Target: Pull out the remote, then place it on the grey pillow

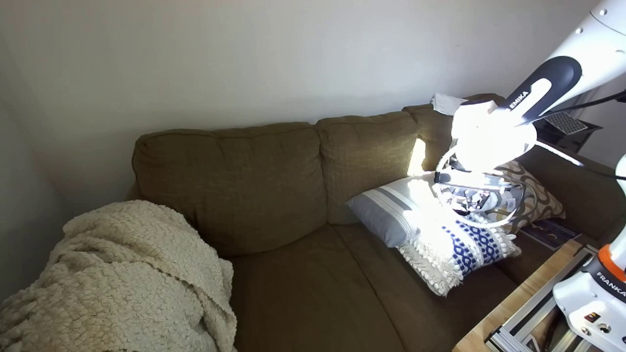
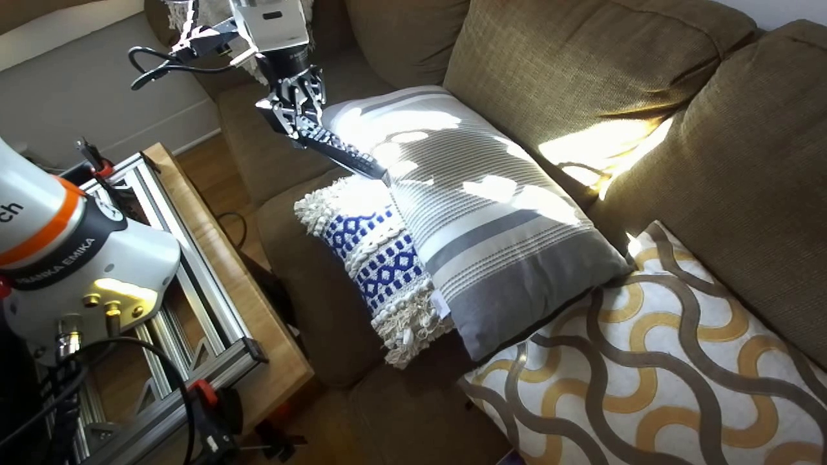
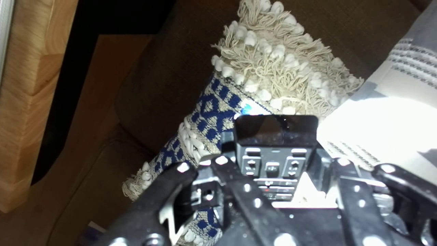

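The gripper (image 3: pixel 274 150) pinches the remote (image 3: pixel 275 160) by its sides, tip at the edge of the grey pillow (image 2: pixel 478 213), contact uncertain. For sound placement, carry it inward, level it, and release once fully supported.

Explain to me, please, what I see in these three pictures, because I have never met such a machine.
The machine is a white robot arm. Two pictures are taken from outside it; the wrist view is taken from its wrist, looking past the gripper. On the brown sofa lie a fluffy cream blanket, a grey striped pillow, a fringed white pillow with navy pattern and a pillow with curving tan and brown bands. The gripper holds a black remote control. Its far end is close to the grey striped pillow; whether they touch, I cannot tell.
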Motion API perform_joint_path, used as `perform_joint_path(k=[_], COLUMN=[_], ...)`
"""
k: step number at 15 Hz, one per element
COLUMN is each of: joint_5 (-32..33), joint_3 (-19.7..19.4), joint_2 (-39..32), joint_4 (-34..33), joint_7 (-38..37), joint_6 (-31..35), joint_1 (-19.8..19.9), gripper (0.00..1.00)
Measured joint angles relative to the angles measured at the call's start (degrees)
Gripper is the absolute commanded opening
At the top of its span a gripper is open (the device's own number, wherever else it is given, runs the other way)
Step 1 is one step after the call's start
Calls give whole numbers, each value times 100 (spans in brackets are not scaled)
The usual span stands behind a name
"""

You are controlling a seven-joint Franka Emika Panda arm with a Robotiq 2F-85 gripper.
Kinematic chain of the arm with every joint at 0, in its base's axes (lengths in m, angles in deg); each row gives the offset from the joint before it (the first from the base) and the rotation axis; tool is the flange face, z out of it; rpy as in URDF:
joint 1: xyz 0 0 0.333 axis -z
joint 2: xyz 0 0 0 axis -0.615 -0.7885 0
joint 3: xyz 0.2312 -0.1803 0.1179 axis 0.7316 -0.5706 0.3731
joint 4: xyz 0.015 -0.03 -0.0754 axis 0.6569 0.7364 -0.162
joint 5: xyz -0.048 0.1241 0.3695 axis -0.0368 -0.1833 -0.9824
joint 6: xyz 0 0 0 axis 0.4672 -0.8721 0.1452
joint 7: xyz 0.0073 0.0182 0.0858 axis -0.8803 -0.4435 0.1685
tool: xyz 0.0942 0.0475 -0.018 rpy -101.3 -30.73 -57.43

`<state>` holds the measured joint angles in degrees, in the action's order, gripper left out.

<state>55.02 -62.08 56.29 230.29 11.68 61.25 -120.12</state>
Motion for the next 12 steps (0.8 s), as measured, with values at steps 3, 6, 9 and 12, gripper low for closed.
perform_joint_path(k=[3, 6, 9, 12], joint_5=[0, 21, 70, 69], joint_3=[-238, -650, -1218, -1851], joint_2=[113, 133, 44, -168], joint_4=[0, -1, 0, 0], joint_7=[-72, -251, -360, -377], joint_6=[0, 11, 45, 47], joint_1=[-333, -745, -1213, -1705], gripper=[26, 26, 26, 26])
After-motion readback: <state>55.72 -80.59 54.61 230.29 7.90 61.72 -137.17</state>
